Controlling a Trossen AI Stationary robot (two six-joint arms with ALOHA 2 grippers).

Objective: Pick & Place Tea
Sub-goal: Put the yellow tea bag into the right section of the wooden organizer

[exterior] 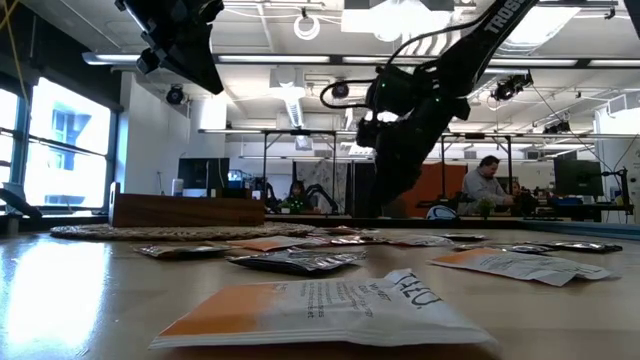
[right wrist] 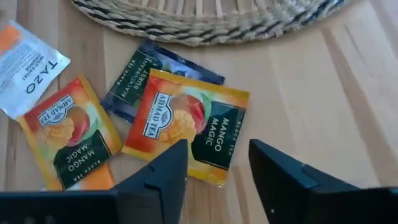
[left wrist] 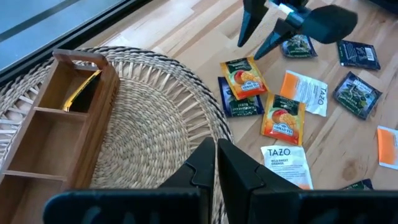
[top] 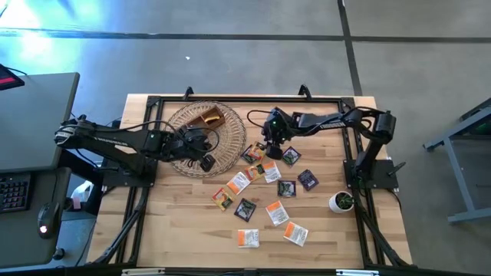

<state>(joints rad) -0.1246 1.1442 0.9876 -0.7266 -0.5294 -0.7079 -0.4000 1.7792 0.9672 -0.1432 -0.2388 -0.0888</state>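
The tea sachets (top: 265,188) lie scattered flat across the middle of the pale wooden counter (top: 176,230), just beside the round woven mat (top: 230,146) and out toward a small white pot with a plant (top: 341,202). They are thin, crinkly squares: some white with orange print, some dark, and a few orange-and-green mango ones. One mango sachet (right wrist: 186,127) rests partly over a dark blue sachet (right wrist: 134,78), close to the mat's edge.

The right pincer (right wrist: 214,165) hangs directly above that mango sachet with its fingers spread apart and nothing between them. Its arm reaches in from the counter's right side, elbow bent, wrist tipped downward.

The left pincer (left wrist: 216,163) is pressed together, holding nothing, poised over the near rim of the mat; its arm stretches in from the left.

On the mat sits a brown wooden divided box (left wrist: 65,118), with something yellow in one end compartment. The mat is coiled straw with a darker braided border.
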